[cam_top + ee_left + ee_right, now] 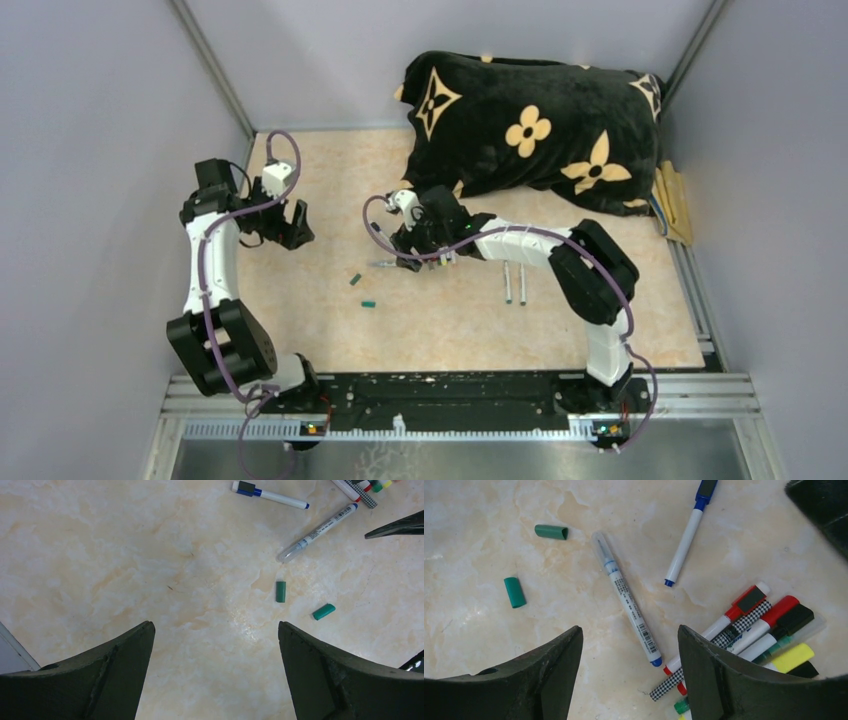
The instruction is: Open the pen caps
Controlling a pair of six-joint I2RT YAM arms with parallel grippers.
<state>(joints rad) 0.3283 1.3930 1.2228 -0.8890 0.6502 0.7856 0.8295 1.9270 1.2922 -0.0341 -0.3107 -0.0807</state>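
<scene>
Two loose green pen caps point(551, 531) point(514, 592) lie on the marble tabletop; the overhead view shows them as caps point(355, 279) point(368, 302) between the arms. A pen with a clear cap and a blue end point(626, 597) lies below my right gripper point(630, 635), which is open and holds nothing. A blue-capped white pen point(686, 540) lies beyond it. A bundle of pens point(764, 625) with red, black, yellow and green ends sits by the right finger. My left gripper point(215, 630) hangs wide open over bare table, left of the green caps point(281, 591) point(324, 611).
A black flower-patterned pillow point(530, 130) fills the back right. Two more pens point(514, 284) lie side by side under the right forearm. A yellow cloth point(675, 205) sits at the right edge. Grey walls enclose the table on three sides.
</scene>
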